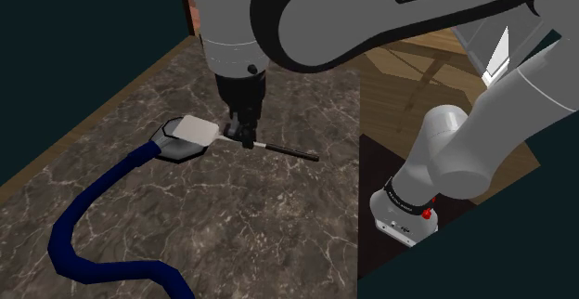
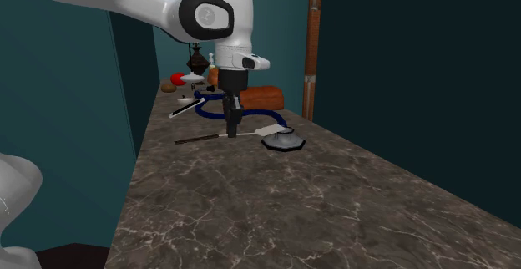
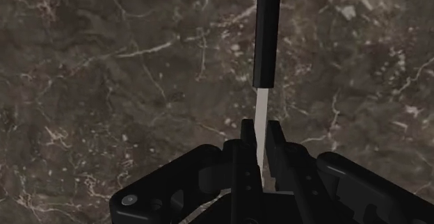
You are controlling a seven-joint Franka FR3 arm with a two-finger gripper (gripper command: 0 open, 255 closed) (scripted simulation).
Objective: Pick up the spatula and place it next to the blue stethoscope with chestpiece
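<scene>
— Gripping anything, that claw (image 1: 244,141)?
— Yes. Its two fingers (image 3: 245,153) are nearly closed, clasping the pale shaft of the spatula (image 1: 199,130).
— And where does the spatula sit?
— Crosswise in the claw, black handle (image 3: 266,35) out to one side. The white blade is on the other side, over the grey chestpiece (image 1: 170,149) of the blue stethoscope (image 1: 61,237). A dark marbled counter (image 1: 278,232) lies beneath the claw.
</scene>
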